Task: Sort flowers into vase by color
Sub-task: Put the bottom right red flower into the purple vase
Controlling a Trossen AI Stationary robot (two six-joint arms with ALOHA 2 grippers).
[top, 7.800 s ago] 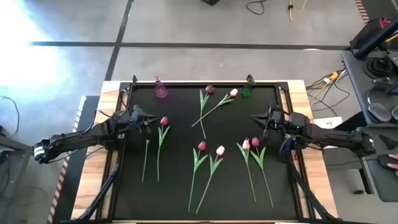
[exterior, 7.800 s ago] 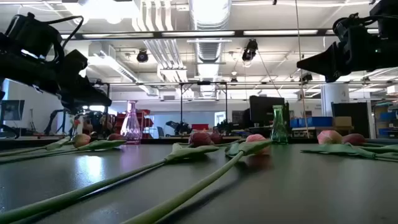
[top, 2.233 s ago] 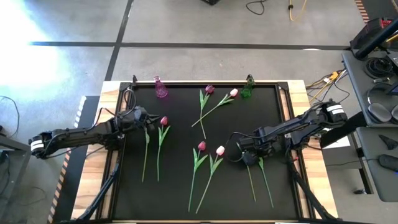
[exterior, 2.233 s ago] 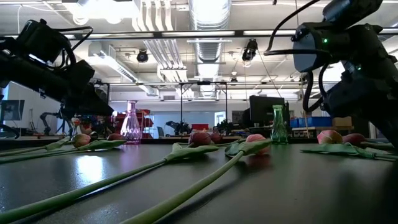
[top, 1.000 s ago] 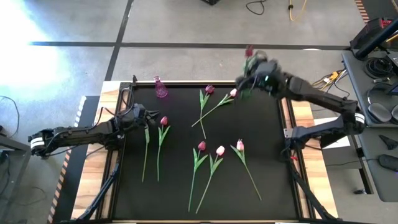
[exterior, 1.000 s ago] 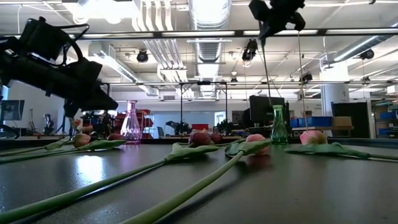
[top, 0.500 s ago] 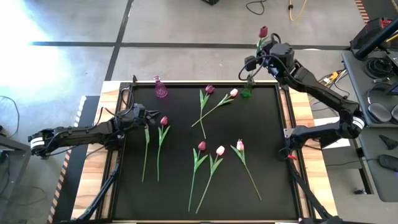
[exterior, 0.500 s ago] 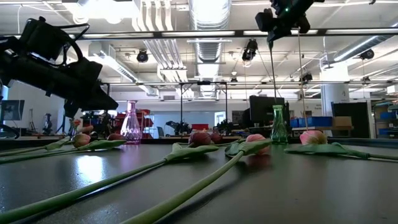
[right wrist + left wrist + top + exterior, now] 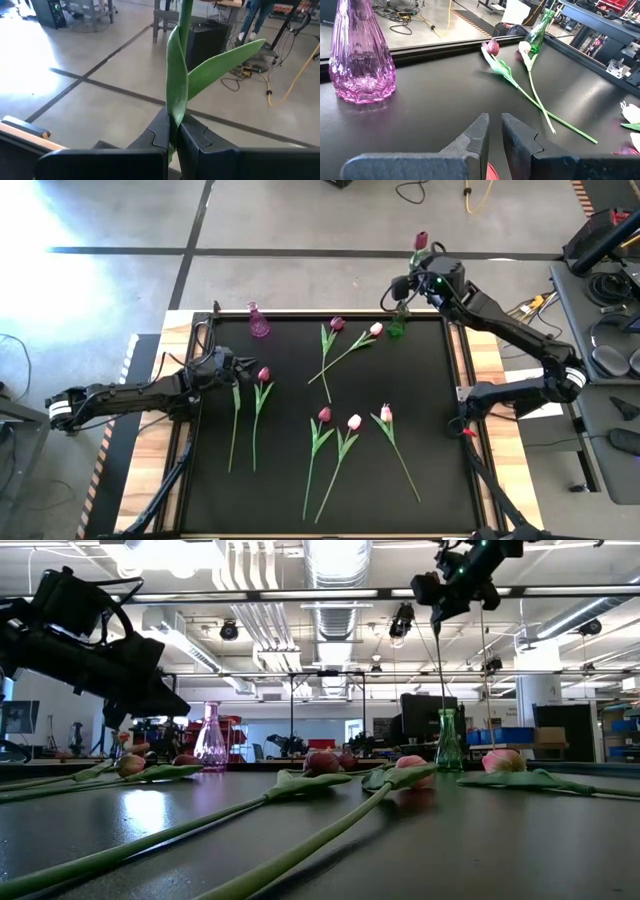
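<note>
My right gripper [image 9: 432,280] is high over the table's far right corner, shut on a dark magenta tulip [image 9: 421,240]. The tulip stands upright over the green vase [image 9: 398,326], which also shows in the low view [image 9: 447,742]. My left gripper [image 9: 234,368] hovers at the left with its fingers [image 9: 481,134] a little open, beside a magenta tulip [image 9: 264,374] lying on the mat. More tulips lie flat on the mat: magenta [image 9: 337,324], pale [image 9: 376,329], magenta [image 9: 324,415], pale [image 9: 354,421] and pink-white [image 9: 386,413]. My right gripper pinches the tulip's green stem [image 9: 175,118] between its two fingers, just under its two leaves [image 9: 220,62]. The fingers come about level and lie across the stem. The tulip stands upright with its head up, and its thin stem [image 9: 439,670] hangs down to the green vase's mouth.
A purple glass vase [image 9: 258,323] stands at the far edge, left of centre, and shows close in the left wrist view [image 9: 360,55]. The black mat [image 9: 290,350] has a raised frame. Bare mat lies near the right edge.
My right gripper has carried the magenta tulip toward the table's far edge, over the green vase, and has risen. The tulip has come upright. The pink-white tulip on the mat has shifted a little; the others there have not moved.
</note>
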